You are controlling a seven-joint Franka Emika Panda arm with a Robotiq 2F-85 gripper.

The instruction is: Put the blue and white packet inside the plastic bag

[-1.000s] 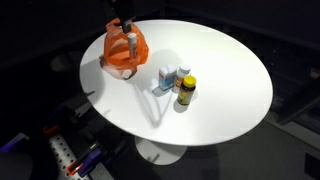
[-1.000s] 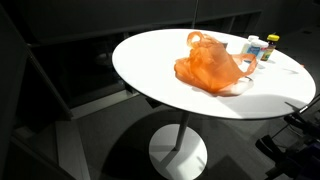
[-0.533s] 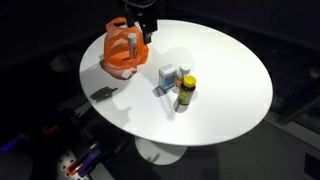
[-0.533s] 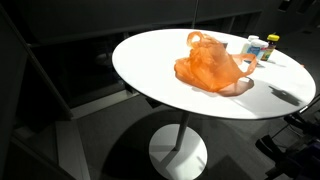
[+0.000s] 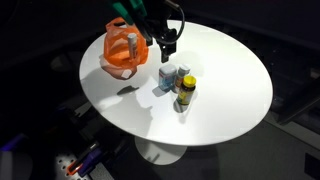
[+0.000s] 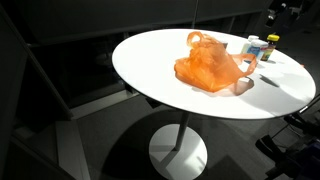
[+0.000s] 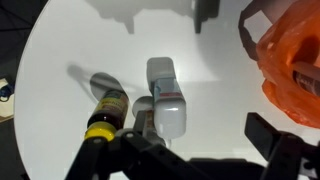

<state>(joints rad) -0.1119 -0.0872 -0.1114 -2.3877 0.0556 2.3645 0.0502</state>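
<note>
**Reaching for the packet, no grasp yet**

The black two-fingered gripper (image 5: 168,45) hovers over the round white table (image 5: 235,95), its fingers spread and holding nothing. The blue and white packet (image 5: 165,77) sits near the table's middle, just nearer than the gripper. A white bottle (image 5: 183,74) and a dark yellow-capped bottle (image 5: 186,92) are close on its right. The crumpled orange plastic bag (image 5: 124,52) lies to the far left, apart from the packet. The step in hand looks like the approach. The next move calls for lowering squarely over the packet and closing on it without knocking the bottles.

Both exterior views look down on the white table (image 5: 232,92) from afar (from different sides); the wrist view faces straight down, near it.
</note>
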